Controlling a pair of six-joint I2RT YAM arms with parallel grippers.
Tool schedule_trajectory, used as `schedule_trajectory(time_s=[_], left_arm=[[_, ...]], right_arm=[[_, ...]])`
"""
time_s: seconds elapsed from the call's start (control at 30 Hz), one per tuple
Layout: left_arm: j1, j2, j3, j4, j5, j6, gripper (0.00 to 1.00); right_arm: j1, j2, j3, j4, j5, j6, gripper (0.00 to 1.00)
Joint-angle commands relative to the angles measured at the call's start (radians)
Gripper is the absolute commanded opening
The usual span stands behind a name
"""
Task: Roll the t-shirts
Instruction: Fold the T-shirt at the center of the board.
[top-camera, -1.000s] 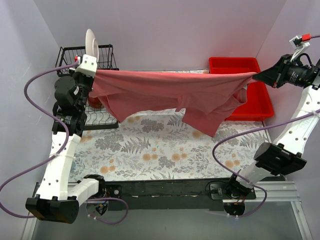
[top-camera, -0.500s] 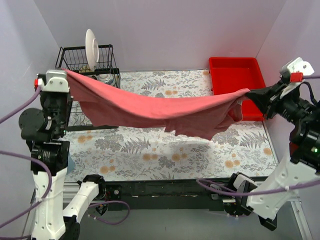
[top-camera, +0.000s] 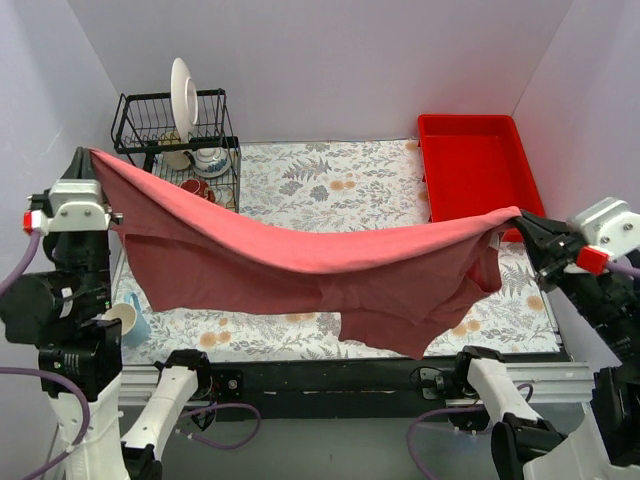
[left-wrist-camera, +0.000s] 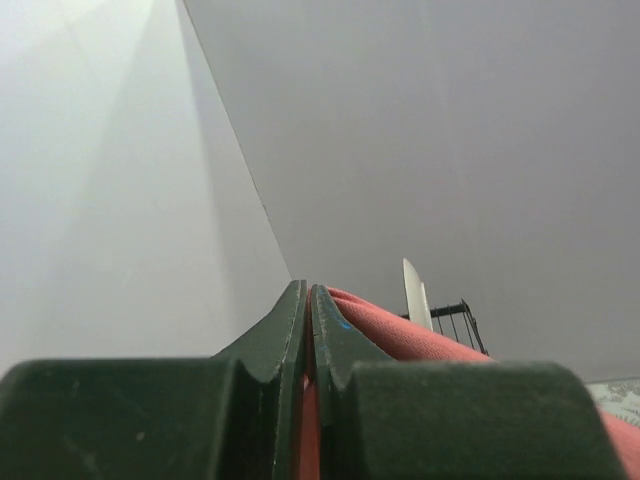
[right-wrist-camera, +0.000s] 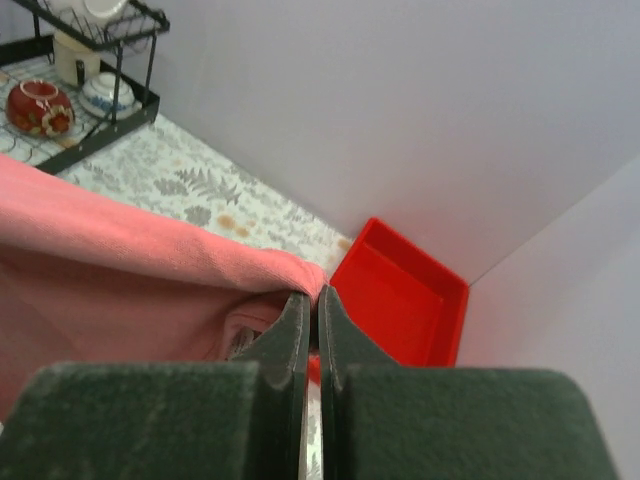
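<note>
Whole t-shirt (top-camera: 300, 265) only from above

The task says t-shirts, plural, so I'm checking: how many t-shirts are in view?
1: a salmon-pink t-shirt, held stretched in the air between the left gripper and the right gripper, above the table. It could hide another beneath it.
</note>
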Motion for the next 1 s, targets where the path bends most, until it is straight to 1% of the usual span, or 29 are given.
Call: schedule_trajectory(time_s=[0.0,0.03,0.07,0.13,0.17,0.23,0.27,0.3,0.37,0.4,0.43,0.5,0.53,0.6,0.63,0.7,0.73,0.83,0.97], left_arm=[[0.006,0.076,-0.11,-0.139,0.066,0.02,0.0],[0.006,0.092,-0.135,-0.164,0.124,0.015,0.0],[0.006,0.13,-0.202,-0.199,0.167,0.008,0.0],[0.006,0.174,-0.282,-0.206,0.239,-0.008,0.0],[0.006,0.199,-0.356,-0.177,0.259,-0.009,0.0],[0.007,0.306,-0.42,-0.123,0.328,-0.028,0.0],[0.006,0.354,-0.437,-0.082,0.356,-0.031,0.0],[0.002,0.468,-0.446,-0.062,0.376,-0.037,0.0],[-0.002,0.594,-0.431,-0.005,0.385,-0.045,0.0],[-0.002,0.653,-0.396,0.001,0.387,-0.04,0.0],[-0.004,0.766,-0.368,0.011,0.382,-0.035,0.0],[-0.005,0.857,-0.286,0.02,0.372,-0.029,0.0],[-0.005,0.933,-0.259,0.026,0.373,-0.029,0.0],[-0.005,0.992,-0.216,0.032,0.373,-0.023,0.0],[-0.007,1.035,-0.183,0.035,0.378,-0.026,0.0],[-0.007,1.078,-0.15,0.038,0.381,-0.028,0.0],[-0.008,1.093,-0.127,0.043,0.385,-0.029,0.0],[-0.013,1.158,-0.089,0.057,0.378,-0.032,0.0],[-0.019,1.216,-0.063,0.081,0.356,-0.031,0.0]], right_arm=[[0.072,-0.001,-0.27,0.046,0.231,-0.062,0.01],[0.075,-0.016,-0.414,0.076,0.234,-0.09,0.01],[0.075,-0.036,-0.476,0.087,0.242,-0.116,0.01],[0.076,-0.056,-0.605,0.143,0.257,-0.16,0.01],[0.075,-0.063,-0.712,0.161,0.26,-0.171,0.01],[0.075,-0.041,-0.813,0.193,0.271,-0.187,0.01],[0.075,-0.027,-0.906,0.248,0.294,-0.185,0.01],[0.075,-0.011,-0.945,0.275,0.297,-0.188,0.01],[0.067,0.066,-1.004,0.355,0.309,-0.208,0.01],[0.058,0.098,-1.036,0.38,0.303,-0.216,0.01],[0.052,0.177,-1.041,0.395,0.296,-0.226,0.01],[0.018,0.268,-1.01,0.434,0.291,-0.233,0.01],[0.001,0.351,-0.99,0.443,0.285,-0.231,0.01],[-0.054,0.434,-0.928,0.467,0.266,-0.22,0.01],[-0.065,0.513,-0.903,0.46,0.265,-0.222,0.01],[-0.095,0.594,-0.824,0.423,0.246,-0.23,0.01],[-0.114,0.661,-0.796,0.403,0.237,-0.236,0.01],[-0.134,0.758,-0.725,0.353,0.197,-0.251,0.01],[-0.141,0.807,-0.707,0.363,0.19,-0.248,0.01]])
